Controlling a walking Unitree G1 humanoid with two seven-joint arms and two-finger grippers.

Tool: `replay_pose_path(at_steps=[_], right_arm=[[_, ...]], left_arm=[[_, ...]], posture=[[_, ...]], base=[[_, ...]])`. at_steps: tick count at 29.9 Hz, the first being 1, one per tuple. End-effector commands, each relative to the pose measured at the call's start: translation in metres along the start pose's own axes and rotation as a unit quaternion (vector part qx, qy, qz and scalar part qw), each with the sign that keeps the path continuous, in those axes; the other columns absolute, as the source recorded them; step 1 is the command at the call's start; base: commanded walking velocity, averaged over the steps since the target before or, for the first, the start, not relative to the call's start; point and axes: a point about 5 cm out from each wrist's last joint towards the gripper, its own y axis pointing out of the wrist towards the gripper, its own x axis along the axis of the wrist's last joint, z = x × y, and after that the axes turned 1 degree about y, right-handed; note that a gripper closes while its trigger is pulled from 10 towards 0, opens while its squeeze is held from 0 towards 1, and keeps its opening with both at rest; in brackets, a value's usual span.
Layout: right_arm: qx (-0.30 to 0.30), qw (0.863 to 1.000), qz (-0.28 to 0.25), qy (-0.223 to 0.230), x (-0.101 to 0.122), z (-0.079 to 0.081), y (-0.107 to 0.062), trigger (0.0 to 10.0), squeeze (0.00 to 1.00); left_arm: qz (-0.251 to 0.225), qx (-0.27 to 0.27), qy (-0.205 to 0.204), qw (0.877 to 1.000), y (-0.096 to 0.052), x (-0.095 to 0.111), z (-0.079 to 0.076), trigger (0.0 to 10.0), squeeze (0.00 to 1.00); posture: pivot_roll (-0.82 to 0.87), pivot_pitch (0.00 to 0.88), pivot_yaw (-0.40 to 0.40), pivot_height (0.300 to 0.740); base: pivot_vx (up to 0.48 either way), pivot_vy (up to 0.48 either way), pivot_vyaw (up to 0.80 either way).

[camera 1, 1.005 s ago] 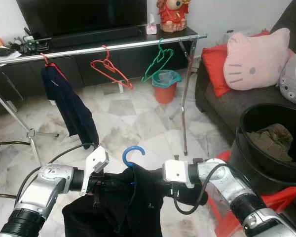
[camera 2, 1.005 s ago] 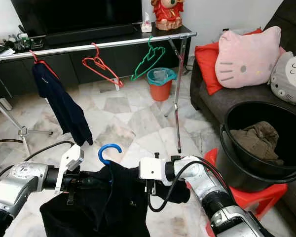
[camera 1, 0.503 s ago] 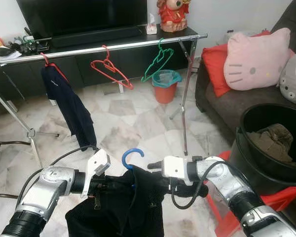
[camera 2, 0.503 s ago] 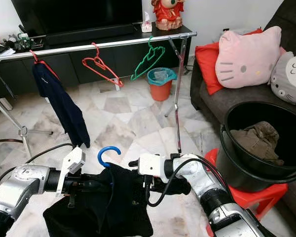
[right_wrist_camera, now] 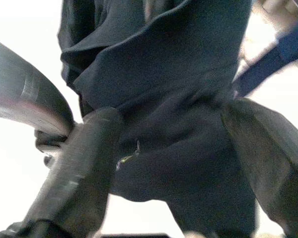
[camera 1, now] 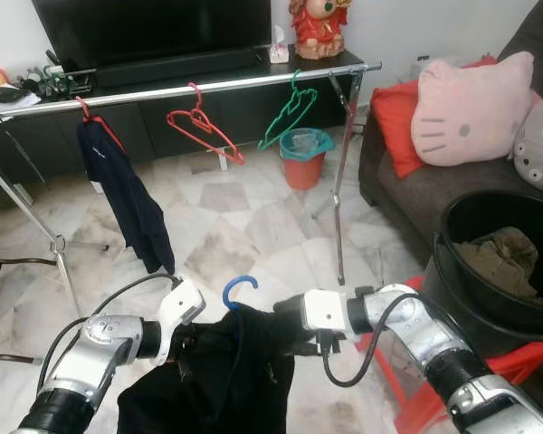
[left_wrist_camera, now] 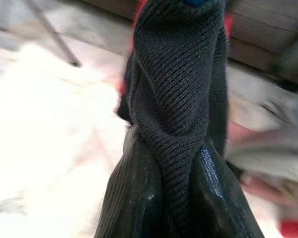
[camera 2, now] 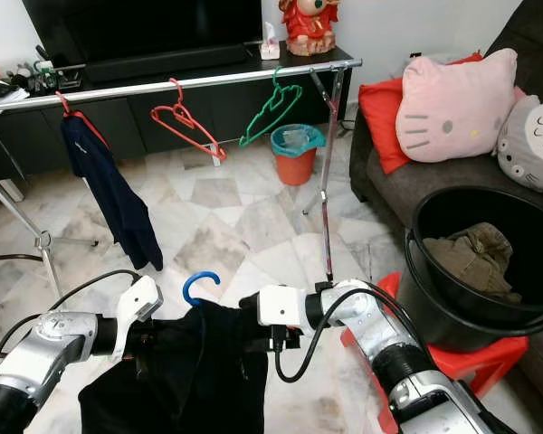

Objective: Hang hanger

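Arms reach in from both sides, low in front of me, elbows bent, and they meet at a black shirt (camera 1: 219,375). My left gripper (left_wrist_camera: 171,198) pinches the shirt's shoulder tight; in the left wrist view the ribbed cloth is squeezed between its two fingers (left_wrist_camera: 134,198). My right gripper (right_wrist_camera: 169,163) is open by the other shoulder, with bunched dark cloth just beyond its fingers (right_wrist_camera: 77,173), which stand apart. The shirt sits on a blue hanger (camera 1: 239,288). Its hook pokes up between my two wrists, and the shirt hangs down, dark and crumpled. I hold it low, well apart from the silver rail (camera 1: 181,87). On the rail hang a navy shirt (camera 1: 127,194), a red hanger (camera 1: 204,127) and a green hanger (camera 1: 288,113). I cannot read any writing.
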Motion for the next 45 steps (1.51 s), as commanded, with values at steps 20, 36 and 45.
replay_pose_path(at_steps=[20, 36, 45], right_arm=[[-0.524, 0.744, 0.057, 0.411, -0.086, 0.031, 0.002, 10.0, 0.0], [-0.556, 0.698, 0.038, 0.449, -0.097, 0.079, 0.012, 10.0, 0.0], [-0.567, 0.691, 0.015, 0.447, -0.091, 0.066, 0.012, 10.0, 0.0]], left_arm=[[-0.086, 0.43, -0.11, 0.892, -0.008, -0.022, 0.041, 10.0, 0.0], [-0.125, 0.511, -0.115, 0.842, -0.046, -0.056, 0.021, 10.0, 0.0], [-0.138, 0.508, -0.118, 0.842, -0.038, -0.042, 0.032, 10.0, 0.0]], posture=[[0.02, 0.0, 0.058, 0.74], [0.0, 0.0, 0.027, 0.74], [-0.02, 0.0, 0.052, 0.74]], base=[[0.0, 0.0, 0.0], [0.0, 0.0, 0.0], [0.234, 0.0, 0.29]])
